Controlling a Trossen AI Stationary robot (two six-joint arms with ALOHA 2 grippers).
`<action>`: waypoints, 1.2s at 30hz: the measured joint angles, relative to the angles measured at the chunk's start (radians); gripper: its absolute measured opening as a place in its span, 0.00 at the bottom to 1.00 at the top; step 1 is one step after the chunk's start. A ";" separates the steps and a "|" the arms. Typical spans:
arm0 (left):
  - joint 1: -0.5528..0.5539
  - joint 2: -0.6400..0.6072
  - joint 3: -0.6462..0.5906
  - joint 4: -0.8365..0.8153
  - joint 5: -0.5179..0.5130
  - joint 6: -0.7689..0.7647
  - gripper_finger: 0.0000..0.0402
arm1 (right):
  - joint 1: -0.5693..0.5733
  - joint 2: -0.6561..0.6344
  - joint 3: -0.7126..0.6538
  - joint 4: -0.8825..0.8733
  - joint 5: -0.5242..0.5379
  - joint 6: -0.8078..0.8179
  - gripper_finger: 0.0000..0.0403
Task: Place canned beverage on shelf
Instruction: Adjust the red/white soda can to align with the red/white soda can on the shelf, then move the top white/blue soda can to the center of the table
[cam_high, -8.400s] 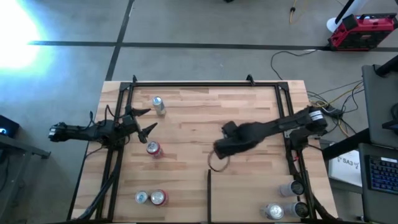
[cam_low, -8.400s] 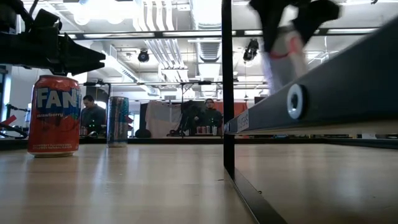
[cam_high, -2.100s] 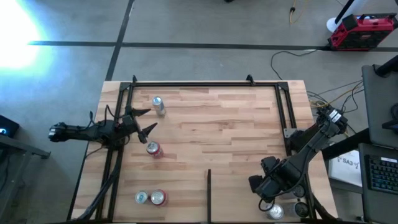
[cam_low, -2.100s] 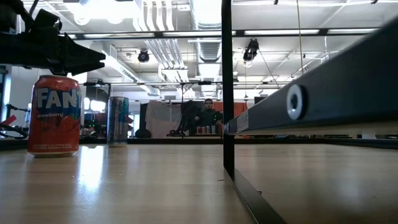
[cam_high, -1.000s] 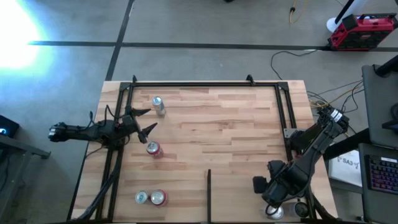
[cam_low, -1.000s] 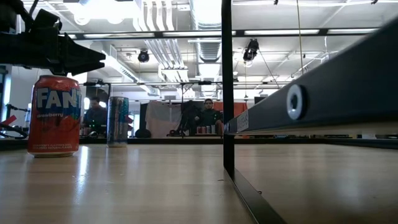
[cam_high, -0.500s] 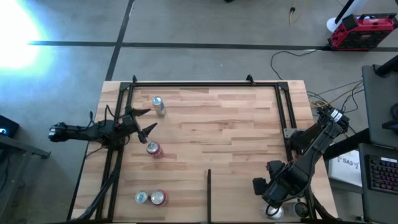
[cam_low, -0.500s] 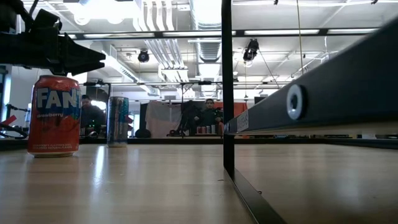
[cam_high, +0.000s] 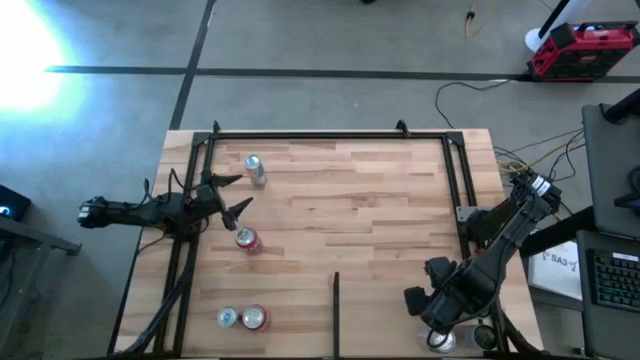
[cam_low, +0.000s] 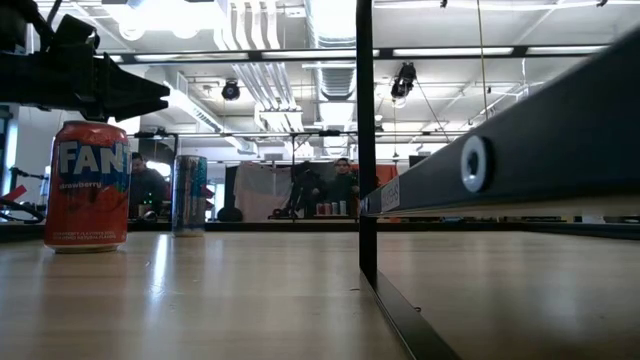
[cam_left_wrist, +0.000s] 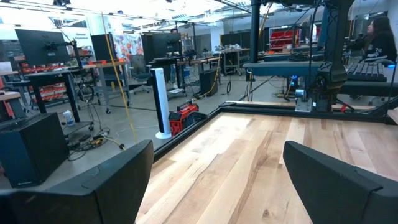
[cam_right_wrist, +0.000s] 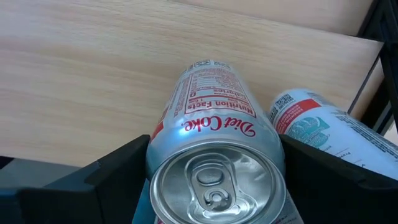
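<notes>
At the near right corner of the shelf (cam_high: 350, 200), we see the right gripper (cam_high: 437, 326) lowered over a silver Diet Coke can (cam_right_wrist: 214, 165). In the right wrist view its 2 dark fingers (cam_right_wrist: 112, 171) sit spread on either side of the can, close to its sides; we cannot tell whether they actually press on it. A second can with teal print (cam_right_wrist: 323, 134) stands just beside the Diet Coke can, next to the black frame tube. From above, the Diet Coke can shows as a silver top (cam_high: 441, 341) partly under the gripper, with another can (cam_high: 483, 335) near it inside the frame. The shelf is a light wooden board with a black metal frame and a thin dark divider strip (cam_high: 335, 310) rising from its near edge. On the left half of the board we see 4 cans standing upright: a slim silver and blue can (cam_high: 255, 168) towards the far side, a red Fanta can (cam_high: 246, 239) near the middle, and a silver can (cam_high: 228, 318) touching a red can (cam_high: 255, 318) near the front edge. The left gripper (cam_high: 235, 195) hovers at the board's left edge between the slim can and the Fanta can, its fingers wide apart and holding nothing.
</notes>
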 joint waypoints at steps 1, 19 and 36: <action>0.000 0.000 0.000 0.000 0.000 0.000 0.85 | 0.000 0.000 0.000 0.000 -0.001 0.000 0.80; 0.000 0.000 0.000 0.000 0.000 0.000 0.85 | 0.000 0.000 0.000 -0.006 -0.026 -0.037 0.80; 0.000 0.000 0.000 0.000 0.000 0.000 0.85 | -0.002 0.000 -0.001 -0.009 -0.026 -0.087 0.98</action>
